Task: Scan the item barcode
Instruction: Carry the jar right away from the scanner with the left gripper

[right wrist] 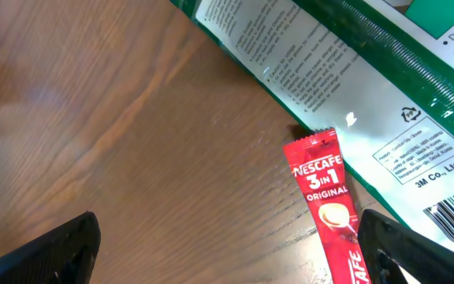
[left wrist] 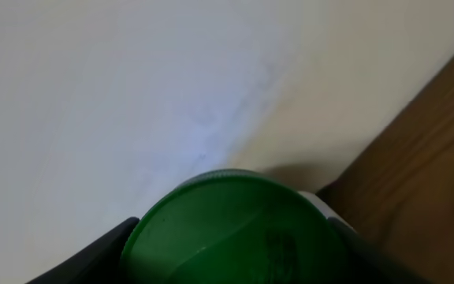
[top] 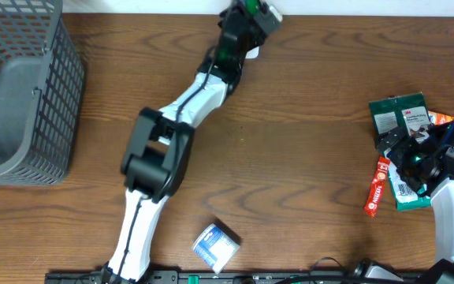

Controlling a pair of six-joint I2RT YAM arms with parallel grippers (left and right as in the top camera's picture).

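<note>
At the far table (top: 314, 95) edge, I am clamping my left gripper (top: 247, 14) across a green-capped container (left wrist: 231, 225), likely rigid and slippery; right gripper (right wrist: 235, 246) is gaping.

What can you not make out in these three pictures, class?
- Left wrist: green-lidded container, body and any barcode hidden behind its own lid.
- Right wrist: green 3M packet, barcode cut off by the frame's bottom-right corner.
- Overhead: blue-and-white can, print too small to read.
</note>
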